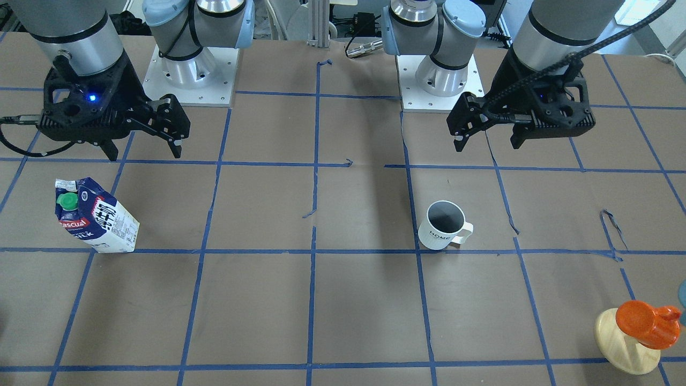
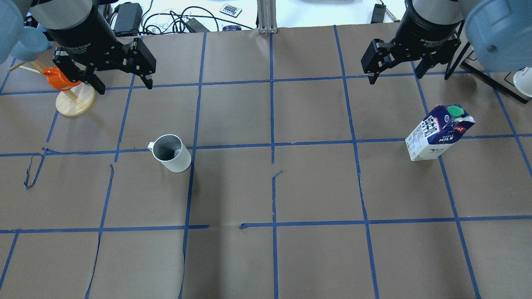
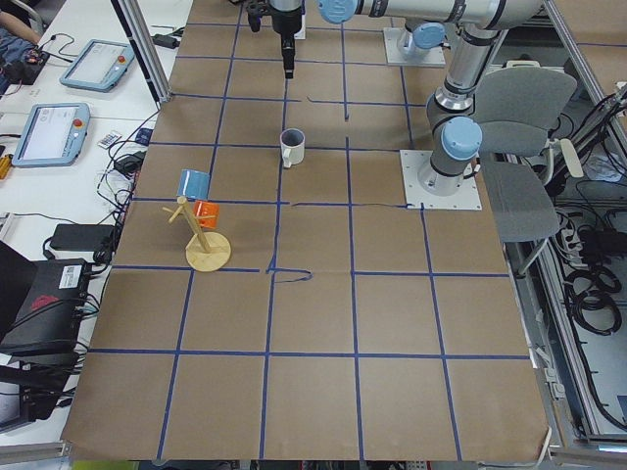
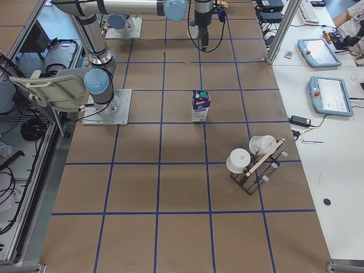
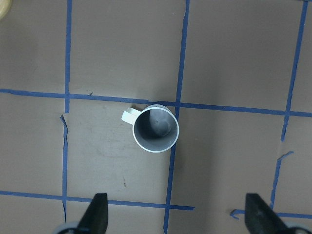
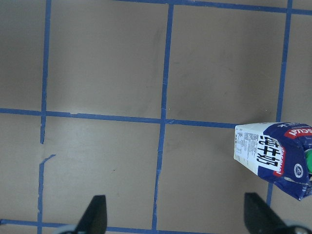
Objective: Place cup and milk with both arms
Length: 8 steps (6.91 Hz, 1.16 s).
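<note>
Both arms hang high over the table [image 2: 266, 257]. The left gripper [image 2: 124, 85] and the right gripper [image 2: 395, 77] each have their fingers spread wide, with nothing between them.

The cup [image 2: 170, 153] stands upright on the left half, on a crossing of the blue tape [image 2: 272, 116] lines. Only the front view shows the "HOME" lettering on its side. The left wrist view looks straight down into its grey inside. There it sits ahead of the fingers [image 5: 97, 214], a little left of the midline, handle pointing left.

The milk [image 2: 436, 133] stands upright on the right half, well apart from the cup, green cap on top. In the right wrist view it is cut by the right edge and lies off to one side of the open fingers [image 6: 95, 214], not between them.

The left side view shows a blue cup on the wooden stand [image 2: 75, 104] above the orange cup [image 2: 60, 79]. The right side view shows a rack [image 4: 253, 165] of white mugs near the milk's end of the table.

The stand is the cup's nearest neighbour, well apart from it, under the left gripper's outer side in the overhead view. Brown paper surrounds both cup and milk.
</note>
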### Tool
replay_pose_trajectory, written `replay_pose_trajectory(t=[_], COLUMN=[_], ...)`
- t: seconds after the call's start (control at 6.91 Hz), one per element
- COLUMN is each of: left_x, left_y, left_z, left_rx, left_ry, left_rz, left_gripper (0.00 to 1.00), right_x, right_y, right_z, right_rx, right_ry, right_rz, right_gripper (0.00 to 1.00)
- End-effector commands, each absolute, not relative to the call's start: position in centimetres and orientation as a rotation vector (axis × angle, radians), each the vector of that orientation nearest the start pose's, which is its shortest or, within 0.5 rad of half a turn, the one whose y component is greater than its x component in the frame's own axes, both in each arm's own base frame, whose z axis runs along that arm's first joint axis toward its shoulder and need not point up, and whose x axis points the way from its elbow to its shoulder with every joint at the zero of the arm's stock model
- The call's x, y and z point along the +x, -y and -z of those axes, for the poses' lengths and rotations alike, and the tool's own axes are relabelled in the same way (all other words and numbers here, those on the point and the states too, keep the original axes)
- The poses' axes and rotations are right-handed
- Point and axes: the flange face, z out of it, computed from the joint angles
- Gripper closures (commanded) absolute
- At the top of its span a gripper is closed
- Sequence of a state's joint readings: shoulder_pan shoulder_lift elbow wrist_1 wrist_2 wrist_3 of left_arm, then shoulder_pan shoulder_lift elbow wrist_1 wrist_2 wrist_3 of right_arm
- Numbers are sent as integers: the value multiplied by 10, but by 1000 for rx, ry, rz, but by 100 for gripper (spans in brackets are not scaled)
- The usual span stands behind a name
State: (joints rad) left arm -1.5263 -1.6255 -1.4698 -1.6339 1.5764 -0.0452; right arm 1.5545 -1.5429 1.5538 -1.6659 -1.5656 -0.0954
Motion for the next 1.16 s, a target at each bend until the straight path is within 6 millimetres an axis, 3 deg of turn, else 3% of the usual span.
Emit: replay_pose_trajectory(t=[0.0, 0.14, 0.43, 0.58, 0.72, 0.87, 1.01], left_x=[-109, -110, -122, -123, -122, -122, -125], left_y=[532, 545, 546, 540, 540, 545, 545], left_z=[-466, -419, -330, -300, -284, -268, -257], left_rx=[-153, -144, -89, -46, -5, -18, -14], left_ry=[-3130, -3129, -3133, -3132, -3132, -3129, -3130], left_rz=[-127, -158, -58, -108, -158, -202, -233], left_gripper=[0, 0, 0, 0, 0, 0, 8], right_x=[126, 126, 119, 91, 51, 19, -11], right_y=[513, 513, 517, 522, 527, 532, 538], right_z=[-492, -491, -485, -485, -482, -475, -468], right_rx=[-121, -121, -104, -37, 45, -57, 9], right_ry=[-3135, -3135, -3138, -3141, -3137, -3139, -3133], right_rz=[130, 126, 104, 80, 62, 40, 31], right_gripper=[0, 0, 0, 0, 0, 0, 0])
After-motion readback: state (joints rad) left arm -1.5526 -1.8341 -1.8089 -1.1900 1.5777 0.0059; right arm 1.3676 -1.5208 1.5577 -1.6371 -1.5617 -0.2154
